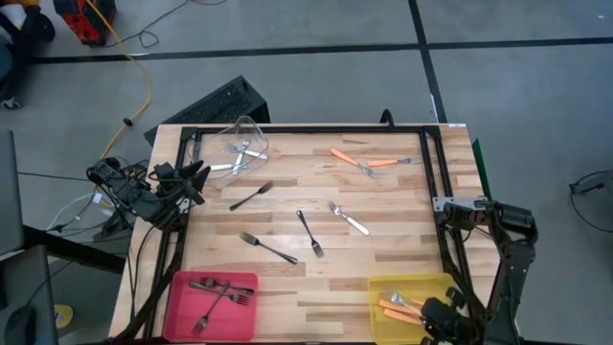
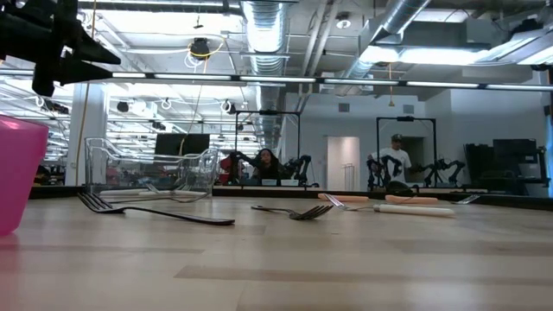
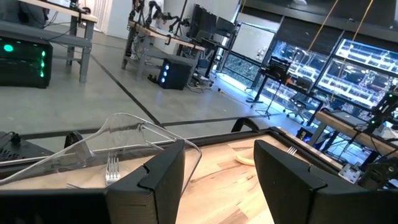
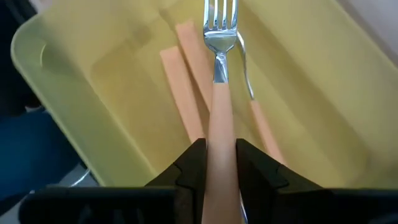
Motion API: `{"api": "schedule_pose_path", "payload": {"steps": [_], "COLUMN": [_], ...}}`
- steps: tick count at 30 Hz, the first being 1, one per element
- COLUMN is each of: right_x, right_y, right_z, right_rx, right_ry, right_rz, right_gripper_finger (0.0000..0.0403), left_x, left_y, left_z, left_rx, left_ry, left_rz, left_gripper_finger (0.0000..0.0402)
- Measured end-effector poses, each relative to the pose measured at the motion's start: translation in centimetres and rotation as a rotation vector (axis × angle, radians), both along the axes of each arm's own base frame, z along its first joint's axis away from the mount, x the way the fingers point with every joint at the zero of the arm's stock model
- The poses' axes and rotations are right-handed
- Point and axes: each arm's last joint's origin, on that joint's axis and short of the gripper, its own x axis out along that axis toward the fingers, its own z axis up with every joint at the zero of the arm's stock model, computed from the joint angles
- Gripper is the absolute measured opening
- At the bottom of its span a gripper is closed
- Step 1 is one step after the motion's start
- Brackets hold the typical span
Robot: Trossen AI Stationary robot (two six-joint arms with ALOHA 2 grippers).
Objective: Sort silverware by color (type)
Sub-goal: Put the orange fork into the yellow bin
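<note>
Above the yellow bin at the near right, my right gripper is shut on an orange-handled fork. Other orange-handled forks lie on that bin's floor. My left gripper stands open and level at the table's far left, beside the tilted clear bin, which holds silver forks. Dark forks lie in the pink bin. Loose on the table are three dark forks, one silver fork and orange-handled forks. My right gripper pinches the fork's orange handle between its two fingers, which slant down from above and lie along the fork. The silver head sticks out ahead of the fingertips over the yellow bin. Whether it touches the bin's floor does not show.
A black frame runs along the table's left, far and right edges. The pink bin stands at the near left and the yellow bin at the near right. Bare wood lies between them.
</note>
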Motion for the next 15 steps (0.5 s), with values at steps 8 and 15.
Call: {"api": "schedule_pose_path", "payload": {"steps": [8,15], "right_x": [-0.9,-1.3], "right_y": [0.7,0.6], "right_z": [0.0,-0.7], "right_rx": [0.033,0.008], "right_ry": [-0.047,-0.069], "right_rz": [0.042,0.084], "right_gripper_finger": [0.0098,0.0098], "left_x": [0.0,-0.1], "left_y": [0.0,0.0], "left_z": [0.0,0.0], "left_rx": [0.003,0.008], "left_ry": [0.002,0.000], "left_rz": [0.004,0.021], "left_gripper_finger": [0.0178,0.0178]}}
